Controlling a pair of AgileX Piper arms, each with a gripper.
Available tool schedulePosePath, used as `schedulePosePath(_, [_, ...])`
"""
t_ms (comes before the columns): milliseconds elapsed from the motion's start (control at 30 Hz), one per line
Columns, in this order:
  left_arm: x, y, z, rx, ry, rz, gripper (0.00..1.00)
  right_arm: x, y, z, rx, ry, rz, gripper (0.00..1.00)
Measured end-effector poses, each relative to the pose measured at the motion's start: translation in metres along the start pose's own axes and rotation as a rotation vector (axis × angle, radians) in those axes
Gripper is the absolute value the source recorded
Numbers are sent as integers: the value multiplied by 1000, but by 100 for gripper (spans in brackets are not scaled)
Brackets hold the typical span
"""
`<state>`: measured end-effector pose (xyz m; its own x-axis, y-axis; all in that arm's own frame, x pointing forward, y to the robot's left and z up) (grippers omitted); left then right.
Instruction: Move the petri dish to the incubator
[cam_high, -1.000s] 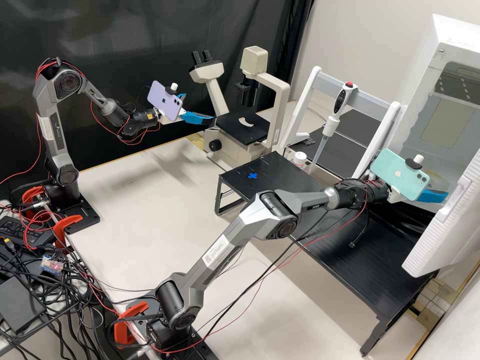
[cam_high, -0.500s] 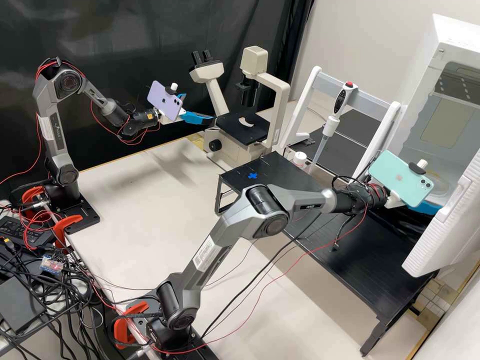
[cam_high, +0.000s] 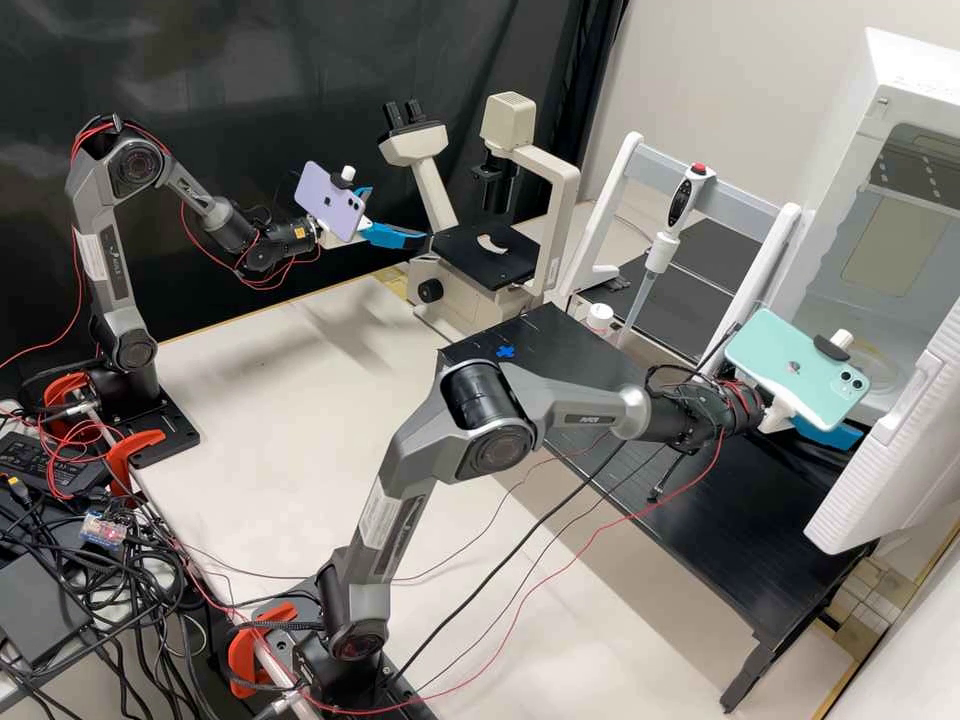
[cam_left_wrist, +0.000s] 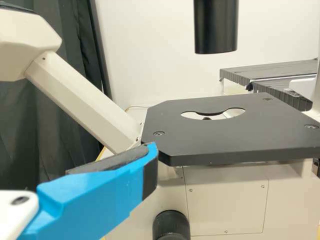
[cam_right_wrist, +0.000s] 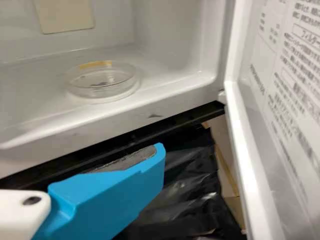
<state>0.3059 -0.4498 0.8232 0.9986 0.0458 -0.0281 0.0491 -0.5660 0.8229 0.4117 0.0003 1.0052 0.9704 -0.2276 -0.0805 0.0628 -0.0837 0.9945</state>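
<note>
Retreat was what you had just seen: over the last second the right gripper (cam_high: 834, 431) drew back and rose away from the chamber mouth. For the task, that suggested the placing was done, with closing the door (cam_high: 885, 450) the likely next job. Your petri dish (cam_right_wrist: 102, 82) lay flat on the floor of the incubator (cam_right_wrist: 180, 95), near its front edge, beyond the right gripper and well apart from it. That pincer stood open, one pad (cam_right_wrist: 131, 160) bare, with nothing you could see in its hold; how wide, you couldn't fairly tell from that angle. Your left gripper (cam_high: 400, 215), open and empty, had stayed near the microscope stage (cam_high: 485, 256).
</note>
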Motion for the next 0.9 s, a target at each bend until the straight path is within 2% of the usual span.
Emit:
schedulePosePath(167, [0,0,0,0,0,0,100,-36,-7,4,-7,19,-40,100])
schedulePosePath(367, [0,0,0,0,0,0,100,-88,-19,7,8,32,-58,100])
schedulePosePath(533, [0,0,0,0,0,0,100,-138,-43,1,-5,54,-68,100])
schedulePosePath(667, [0,0,0,0,0,0,100,-178,-68,-3,-7,134,-105,100])
schedulePosePath(867, [0,0,0,0,0,0,100,-211,-101,-2,-8,272,-194,100])
schedulePosePath(900, [0,0,0,0,0,0,100,-215,-105,-2,-18,292,-204,100])
